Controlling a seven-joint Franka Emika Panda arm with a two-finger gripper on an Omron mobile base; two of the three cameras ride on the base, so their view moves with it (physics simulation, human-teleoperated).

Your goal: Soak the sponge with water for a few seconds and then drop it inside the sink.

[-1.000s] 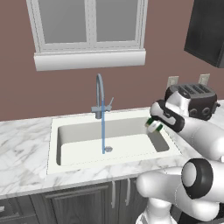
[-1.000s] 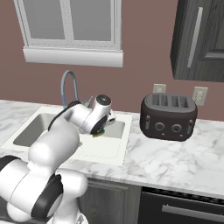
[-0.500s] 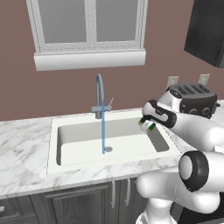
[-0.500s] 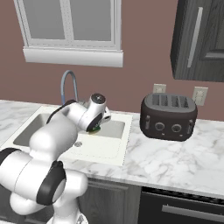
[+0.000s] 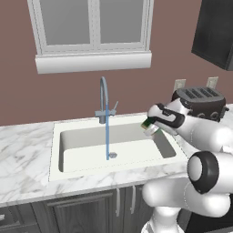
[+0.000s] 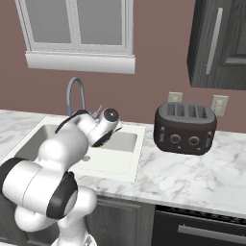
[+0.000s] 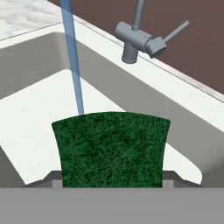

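At the left of the marble counter (image 5: 22,154), the off-white sink (image 5: 68,166) is set, and the water (image 5: 107,132) is seen falling from the grey tap (image 5: 104,98) to the basin floor near the drain. To the right of the stream, over the right part of the basin, the sponge (image 5: 148,127) is held clamped in the gripper (image 5: 150,125), green scrub layer facing outward. Compared with a second ago, gripper and sponge have been brought left, nearer the stream. At the far right a dark toaster (image 6: 185,127) is placed.
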